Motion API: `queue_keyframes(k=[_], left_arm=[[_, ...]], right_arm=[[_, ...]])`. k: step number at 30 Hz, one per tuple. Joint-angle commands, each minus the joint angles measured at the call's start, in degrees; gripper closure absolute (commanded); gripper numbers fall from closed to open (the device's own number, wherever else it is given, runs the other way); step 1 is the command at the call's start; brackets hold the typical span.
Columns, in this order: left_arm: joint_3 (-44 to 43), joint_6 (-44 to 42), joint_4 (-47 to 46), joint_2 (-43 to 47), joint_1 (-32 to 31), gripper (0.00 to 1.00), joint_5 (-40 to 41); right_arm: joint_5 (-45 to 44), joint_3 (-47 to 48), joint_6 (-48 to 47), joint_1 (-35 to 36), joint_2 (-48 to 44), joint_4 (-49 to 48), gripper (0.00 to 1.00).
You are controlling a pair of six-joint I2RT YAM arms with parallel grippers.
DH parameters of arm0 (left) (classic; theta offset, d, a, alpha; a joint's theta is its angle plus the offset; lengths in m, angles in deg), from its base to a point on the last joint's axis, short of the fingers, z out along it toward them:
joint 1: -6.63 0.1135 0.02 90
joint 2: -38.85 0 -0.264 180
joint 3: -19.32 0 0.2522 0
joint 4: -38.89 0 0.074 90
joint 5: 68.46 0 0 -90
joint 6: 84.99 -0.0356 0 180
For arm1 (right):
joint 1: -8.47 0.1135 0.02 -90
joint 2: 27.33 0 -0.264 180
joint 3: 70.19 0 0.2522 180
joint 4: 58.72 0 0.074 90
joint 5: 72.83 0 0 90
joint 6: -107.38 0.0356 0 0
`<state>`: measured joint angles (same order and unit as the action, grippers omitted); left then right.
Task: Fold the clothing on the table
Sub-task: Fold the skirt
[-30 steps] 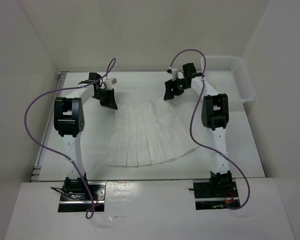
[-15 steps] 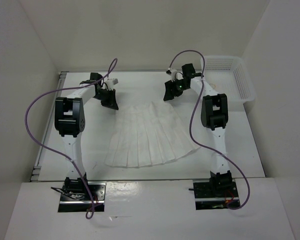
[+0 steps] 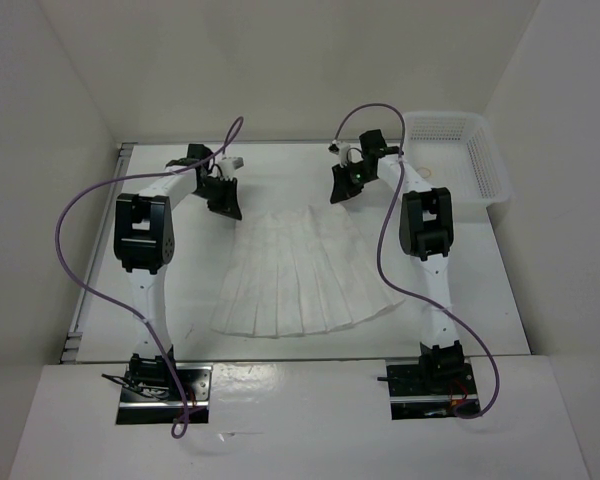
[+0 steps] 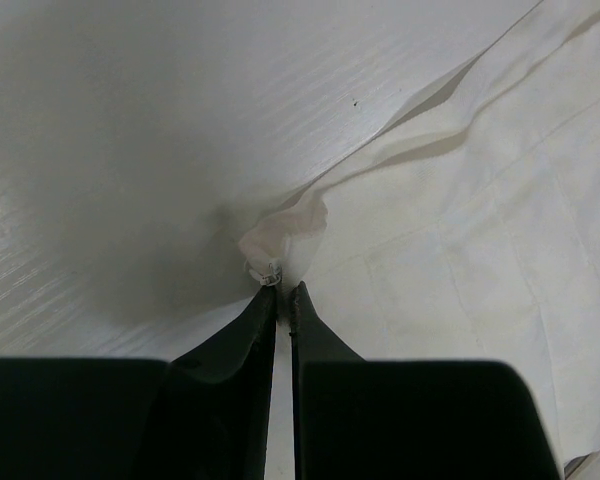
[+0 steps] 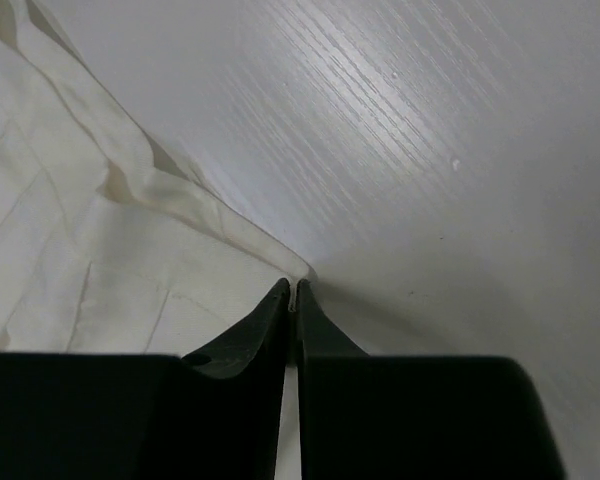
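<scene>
Clothing point(image 3: 298, 272): white pleated garment, fanned out flat on the middle of the worktop point(image 3: 495, 300); the narrow waist edge points to the far side and the wide hem lies toward the arm bases.
Waist corners: each far corner is at an end effector; the fabric there is slightly bunched and rucked up, and the rest lies smooth.
Left end effector point(image 3: 224, 204): at the far left corner of the clothing. In the left wrist view its fingers point(image 4: 250, 335) are closed to a thin slit, and a small crumpled tuft of the clothing point(image 4: 460, 230) is pinched at the tips.
Right end effector point(image 3: 341, 188): at the far right corner. In the right wrist view the jaws are nearly together, and the pointed corner of the clothing point(image 5: 100, 270) runs right up into the tips, seemingly nipped.
Worktop: matte white, bare around the garment in both wrist views.
Basket point(image 3: 488, 160): white mesh, at the far right corner, well apart from the clothing.
Cables point(image 3: 68, 225): purple, looping along each arm.
</scene>
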<state>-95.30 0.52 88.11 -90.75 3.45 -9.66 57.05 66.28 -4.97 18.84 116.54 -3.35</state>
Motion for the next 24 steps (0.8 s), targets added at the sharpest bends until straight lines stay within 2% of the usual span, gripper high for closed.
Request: queue_keyframes(k=[1, 3, 14, 19, 24], left_arm=[[-2.6, -1.5, 1.3, -1.0, -0.2, 0.9, -0.4], [-3.3, -1.5, 1.3, -1.0, -0.2, 0.91, 0.2], [-13.9, -3.1, 5.0, 5.0, -0.2, 0.91, 2.6], [-14.6, -3.8, 5.0, 8.4, -1.2, 0.91, 4.3], [-14.1, -4.9, 2.6, 14.5, -1.7, 0.91, 4.3]], right_arm=[[-1.4, 1.7, -0.6, 0.4, -0.3, 1.3, 0.92], [-2.0, 1.2, -0.6, 0.4, -1.3, 1.3, 1.0], [-12.6, 0.6, 0.0, 0.4, -14.2, -1.9, 1.0], [-18.5, 0.6, 0.6, 0.4, -18.7, -4.2, 1.0], [-21.6, -5.6, 1.1, 0.4, -25.5, -8.9, 1.0]])
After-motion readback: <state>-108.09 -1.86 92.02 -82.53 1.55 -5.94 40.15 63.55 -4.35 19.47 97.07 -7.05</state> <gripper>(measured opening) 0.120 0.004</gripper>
